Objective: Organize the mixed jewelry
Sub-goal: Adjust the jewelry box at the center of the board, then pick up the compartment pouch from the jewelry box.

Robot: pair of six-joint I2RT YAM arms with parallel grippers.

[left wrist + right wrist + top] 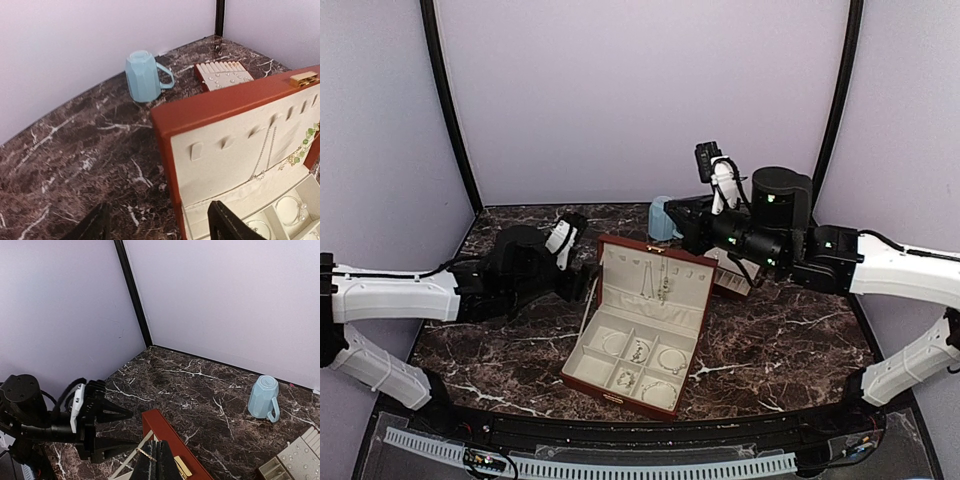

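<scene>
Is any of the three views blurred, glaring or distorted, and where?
Top external: soft even light, but the black corner posts bow and the silvery jewelry pieces are too small to resolve. Left wrist: pale blue faceted mug sharp, left gripper fingers blurred at the bottom edge. Right wrist: no glare; right gripper fingers soft.

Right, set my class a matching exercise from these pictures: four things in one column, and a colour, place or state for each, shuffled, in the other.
Things:
1. mug
2. jewelry box
3. slotted tray
4. left gripper

Descriptions:
A. fingers apart, holding nothing
B. cream, lying flat, close to the mug
C. pale blue, standing apart from the box
D. reddish-brown, lid raised

Pairs: 1-C, 2-D, 3-B, 4-A.
</scene>
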